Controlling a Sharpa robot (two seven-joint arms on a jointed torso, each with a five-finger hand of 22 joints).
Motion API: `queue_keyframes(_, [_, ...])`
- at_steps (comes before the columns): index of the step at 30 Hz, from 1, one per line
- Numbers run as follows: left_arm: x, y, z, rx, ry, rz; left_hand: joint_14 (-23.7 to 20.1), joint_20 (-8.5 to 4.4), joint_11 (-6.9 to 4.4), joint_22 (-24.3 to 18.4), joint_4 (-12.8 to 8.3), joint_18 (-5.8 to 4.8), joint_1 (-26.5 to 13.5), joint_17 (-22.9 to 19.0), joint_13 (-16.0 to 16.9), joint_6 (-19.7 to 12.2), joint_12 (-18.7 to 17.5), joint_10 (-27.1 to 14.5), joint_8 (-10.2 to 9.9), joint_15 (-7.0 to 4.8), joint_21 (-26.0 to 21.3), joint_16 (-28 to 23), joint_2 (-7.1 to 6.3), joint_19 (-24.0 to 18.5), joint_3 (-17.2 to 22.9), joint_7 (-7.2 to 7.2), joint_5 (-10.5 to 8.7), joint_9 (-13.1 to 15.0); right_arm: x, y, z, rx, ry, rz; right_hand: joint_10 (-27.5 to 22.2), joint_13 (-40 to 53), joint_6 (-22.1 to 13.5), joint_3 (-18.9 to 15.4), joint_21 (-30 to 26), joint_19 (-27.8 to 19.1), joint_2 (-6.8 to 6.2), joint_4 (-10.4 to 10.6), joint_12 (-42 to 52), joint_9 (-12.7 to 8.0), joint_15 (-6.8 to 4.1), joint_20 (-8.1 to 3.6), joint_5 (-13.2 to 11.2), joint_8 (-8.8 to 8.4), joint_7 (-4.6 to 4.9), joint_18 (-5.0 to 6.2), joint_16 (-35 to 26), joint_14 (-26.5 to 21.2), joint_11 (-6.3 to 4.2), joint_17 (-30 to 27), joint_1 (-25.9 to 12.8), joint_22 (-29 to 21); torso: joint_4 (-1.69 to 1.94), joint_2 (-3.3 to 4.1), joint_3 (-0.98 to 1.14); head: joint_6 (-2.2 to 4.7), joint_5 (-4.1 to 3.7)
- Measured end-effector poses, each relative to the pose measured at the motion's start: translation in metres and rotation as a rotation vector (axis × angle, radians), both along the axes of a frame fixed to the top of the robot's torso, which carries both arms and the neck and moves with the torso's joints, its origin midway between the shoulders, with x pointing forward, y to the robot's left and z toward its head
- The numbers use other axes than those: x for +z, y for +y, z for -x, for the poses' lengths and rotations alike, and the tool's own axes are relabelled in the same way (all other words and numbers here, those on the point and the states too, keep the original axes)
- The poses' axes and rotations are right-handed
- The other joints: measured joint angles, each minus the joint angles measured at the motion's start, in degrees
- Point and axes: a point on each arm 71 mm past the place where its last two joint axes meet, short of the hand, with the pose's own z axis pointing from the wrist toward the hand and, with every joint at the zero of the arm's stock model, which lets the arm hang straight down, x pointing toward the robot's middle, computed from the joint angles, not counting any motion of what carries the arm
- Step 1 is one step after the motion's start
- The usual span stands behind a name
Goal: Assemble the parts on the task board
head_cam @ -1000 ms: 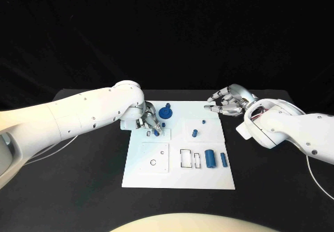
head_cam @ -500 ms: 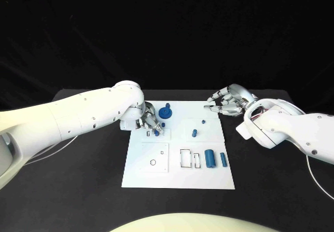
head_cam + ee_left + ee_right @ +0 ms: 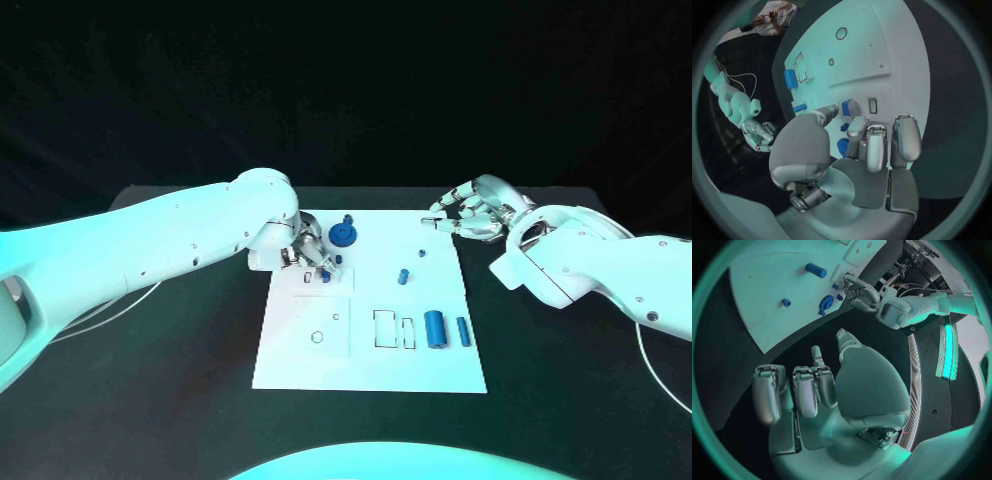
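Note:
The white task board (image 3: 368, 355) lies in the middle of the black table. My left hand (image 3: 309, 254) hovers over the board's far left part, beside a round blue gear-like part (image 3: 343, 234). In the left wrist view it holds nothing, and a small blue part (image 3: 846, 107) stands below its fingertips, close beside a small rectangular slot (image 3: 872, 105). My right hand (image 3: 469, 212) hangs past the board's far right corner with its fingers curled and nothing in them. Two small blue parts (image 3: 421, 251) (image 3: 404, 274) stand mid-board.
A thick blue cylinder (image 3: 434, 326) and a thinner one (image 3: 463, 331) lie near the board's right edge, next to outlined rectangular slots (image 3: 385, 328). A raised white plate with holes (image 3: 322, 325) occupies the near left of the board. Black table surrounds the board.
The left hand has stayed over the board's far left part, with the small blue part still below its fingertips. The right hand has stayed put.

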Motion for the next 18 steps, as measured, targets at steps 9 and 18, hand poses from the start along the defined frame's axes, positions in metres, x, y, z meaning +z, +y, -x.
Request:
queue_keyframes(9, [0.0,0.005,0.004,-0.002,-0.001,0.008,0.0,-0.22,0.0,-0.11,0.54,0.0,0.0,0.05,0.0,-0.11,0.0,0.0,-0.22,0.0,0.0,0.0,0.0,-0.22,-0.85,0.07,0.0,0.06,0.0,0.0,0.0,-0.001,0.0,0.0,0.0,0.0,0.0,-0.68,-0.3,0.0,0.49,0.05,-0.1,0.0,0.0,0.0,0.0,0.0,0.0,0.0,0.0,0.0,0.0,0.0,-0.49,0.0,0.01,-0.03,-0.04,0.2,-0.07])
queue_keyframes(18, [0.011,0.006,0.008,-0.01,-0.014,0.03,0.0,-0.2,0.0,-0.75,0.78,0.0,0.35,0.04,-0.37,-0.32,-0.27,0.0,-0.55,0.0,-0.43,-0.11,0.35,-0.64,-1.41,0.28,0.0,0.05,0.0,-0.001,-0.001,-0.004,-0.001,0.001,0.0,0.0,0.0,-0.85,-0.41,0.0,0.61,0.06,-0.22,0.04,0.0,0.0,0.0,-0.01,0.0,0.0,0.0,0.0,0.0,-0.01,-0.6,-0.01,0.08,-0.14,-0.04,0.33,-0.16])
